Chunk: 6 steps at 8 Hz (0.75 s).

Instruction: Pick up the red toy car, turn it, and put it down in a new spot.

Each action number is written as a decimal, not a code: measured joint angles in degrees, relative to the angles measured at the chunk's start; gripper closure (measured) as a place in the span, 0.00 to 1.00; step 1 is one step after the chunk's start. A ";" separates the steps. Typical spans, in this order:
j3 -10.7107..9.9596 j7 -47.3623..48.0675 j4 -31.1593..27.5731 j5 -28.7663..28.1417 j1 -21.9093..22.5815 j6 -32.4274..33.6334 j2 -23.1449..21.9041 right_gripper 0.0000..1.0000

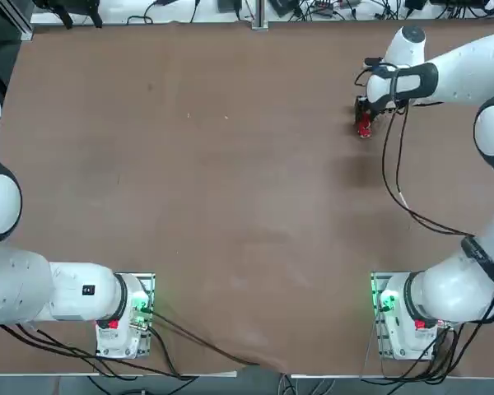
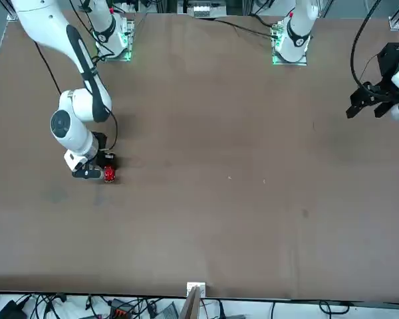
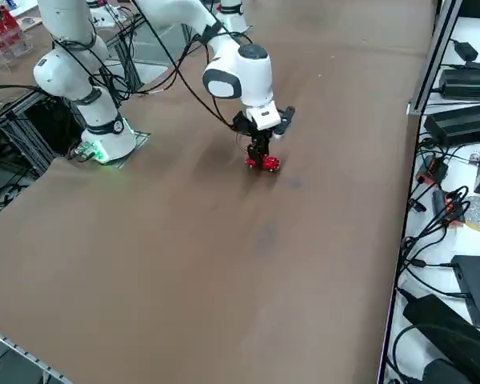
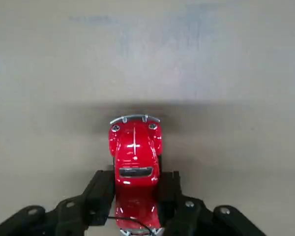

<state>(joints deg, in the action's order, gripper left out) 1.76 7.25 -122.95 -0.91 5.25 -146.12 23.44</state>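
Your car (image 4: 135,172) sits on the table (image 2: 239,173), far out ahead of the right base (image 1: 402,317), the landmark. Your right gripper (image 4: 136,196), also well beyond that base, is closed on the car, one finger against each side.

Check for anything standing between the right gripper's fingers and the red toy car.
Nothing visible does: the right gripper has its fingers closed on the sides of the red toy car, one against each side.
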 joint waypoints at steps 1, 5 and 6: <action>-0.10 1.13 0.97 0.00 -0.01 2.34 -0.65 0.51; -1.55 8.39 16.24 -0.01 -2.96 33.60 -7.37 0.51; -1.69 8.73 21.02 -0.01 -4.76 39.74 -8.27 0.51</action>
<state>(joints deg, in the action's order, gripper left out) 0.07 15.99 -101.94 -0.92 0.50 -106.38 15.18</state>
